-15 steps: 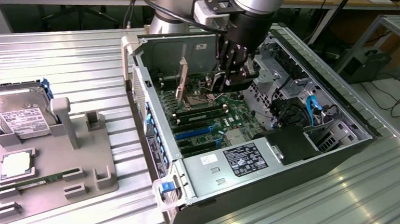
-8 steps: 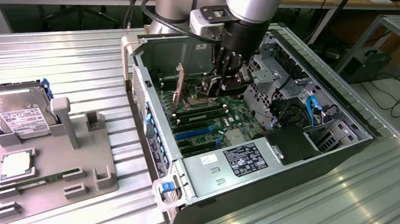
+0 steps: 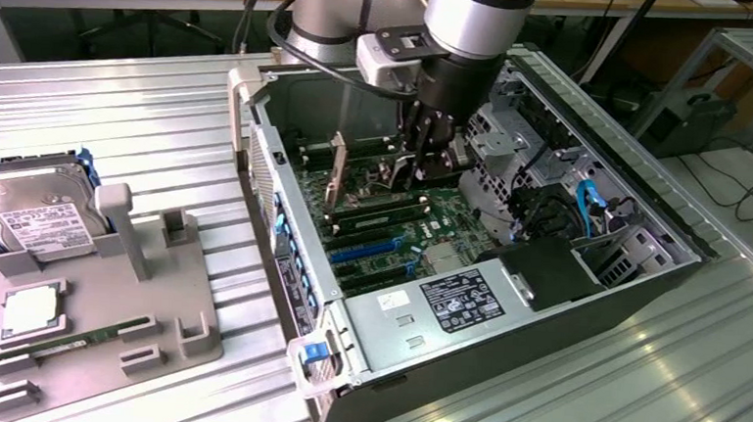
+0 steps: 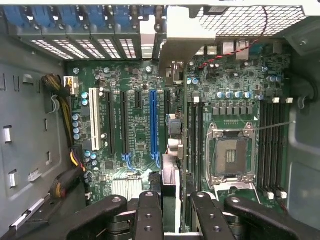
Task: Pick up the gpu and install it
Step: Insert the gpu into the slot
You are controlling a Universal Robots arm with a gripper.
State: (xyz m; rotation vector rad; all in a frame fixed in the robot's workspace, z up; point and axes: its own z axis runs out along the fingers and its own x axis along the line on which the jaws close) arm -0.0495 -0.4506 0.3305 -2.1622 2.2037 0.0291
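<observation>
An open computer case [image 3: 344, 312] lies on the metal table with its motherboard [image 3: 409, 228] facing up. My gripper [image 3: 421, 170] reaches down inside it. It is shut on the gpu [image 4: 171, 170], a thin dark card seen edge-on between the two black fingers [image 4: 149, 212]. The card's pale silver bracket [image 4: 187, 35] points at the slot openings in the case's rear wall. The card stands upright just beside the long blue slot [image 4: 154, 120]. I cannot tell whether its lower edge sits in a slot. In the exterior view the bracket [image 3: 336, 169] stands upright near the rear wall.
A grey parts holder [image 3: 95, 321] at the exterior view's left carries a hard drive [image 3: 39, 215] and a green memory stick [image 3: 74, 345]. Inside the case are the power supply [image 3: 463, 300], the empty CPU socket [image 4: 230, 152], drive cages [image 3: 524, 151] and cable bundles [image 4: 65, 175].
</observation>
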